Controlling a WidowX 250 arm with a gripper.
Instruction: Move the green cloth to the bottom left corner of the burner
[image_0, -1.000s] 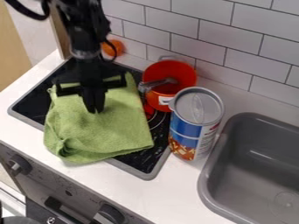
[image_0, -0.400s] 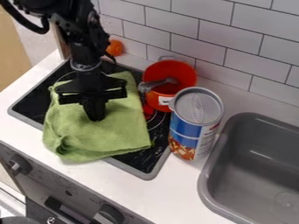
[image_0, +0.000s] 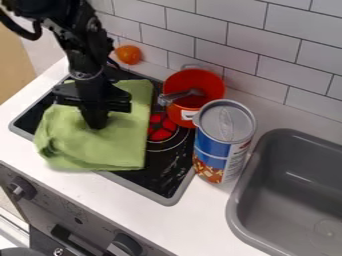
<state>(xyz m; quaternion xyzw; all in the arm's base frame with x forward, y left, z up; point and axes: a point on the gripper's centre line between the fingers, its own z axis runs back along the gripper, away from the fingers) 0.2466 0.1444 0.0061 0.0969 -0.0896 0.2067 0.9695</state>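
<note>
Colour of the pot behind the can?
Orange-red outside, best seen in the camera view.

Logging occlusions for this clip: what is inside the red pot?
A grey metal utensil reaches over the rim into the red pot, its end inside. The pot's lower front interior is hidden by its own wall, so anything there can't be told.

open: cooktop (image_0: 163, 175) between green cloth (image_0: 113, 145) and tall can (image_0: 214, 152) | obstacles: can, red pot (image_0: 208, 85), tiled wall (image_0: 267, 55) behind
</note>
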